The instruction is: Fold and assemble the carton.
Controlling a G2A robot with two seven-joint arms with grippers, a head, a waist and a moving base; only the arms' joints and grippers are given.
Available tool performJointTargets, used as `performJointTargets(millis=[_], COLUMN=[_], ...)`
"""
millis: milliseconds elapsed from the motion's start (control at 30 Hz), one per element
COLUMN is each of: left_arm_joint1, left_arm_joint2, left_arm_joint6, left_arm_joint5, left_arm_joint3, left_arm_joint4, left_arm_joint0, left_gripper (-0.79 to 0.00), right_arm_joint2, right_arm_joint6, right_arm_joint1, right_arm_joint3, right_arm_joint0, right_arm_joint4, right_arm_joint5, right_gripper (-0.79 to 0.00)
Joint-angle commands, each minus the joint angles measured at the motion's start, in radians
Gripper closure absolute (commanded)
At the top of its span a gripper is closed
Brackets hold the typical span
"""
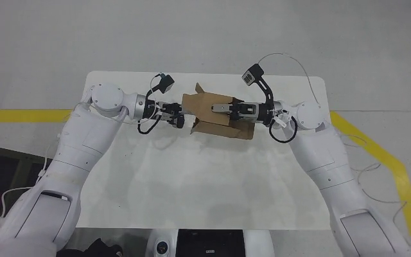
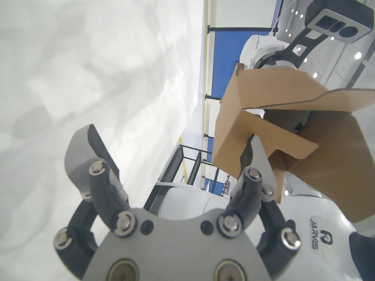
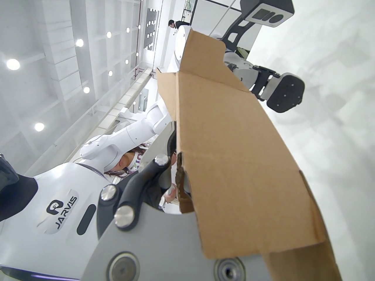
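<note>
Grips carton over desk with right claw clamped on one wall panel, left claw spread apart at the end flaps, one finger touching a flap.

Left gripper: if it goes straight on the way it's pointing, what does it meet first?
The carton, at its near end. The left gripper is open and aimed at it; in the left wrist view one finger lies along a flap edge, though whether it touches is unclear.
</note>
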Motion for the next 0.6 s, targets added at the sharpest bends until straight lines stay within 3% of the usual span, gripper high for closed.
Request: performJointTargets(millis=[0, 567], left_arm_joint1=[0.0, -0.002], left_arm_joint2=[0.0, -0.006], left_arm_joint6=[-0.003, 0.004], left_arm_joint5=[-0.001, 0.01], left_arm_joint3=[-0.005, 0.004], left_arm_joint4=[-0.001, -0.007], left_arm_joint0=[0.001, -0.006], left_gripper=[-0.785, -0.785], right_arm_joint2=[-0.004, -0.038], right_arm_joint6=[-0.004, 0.047], right_arm_joint1=[-0.001, -0.009], right_arm_joint3=[-0.001, -0.006], right_arm_joint0=[-0.001, 0.003], right_arm_joint4=[0.001, 0.026], right_arm_joint5=[-0.003, -0.006], right_gripper=[0.0, 0.0])
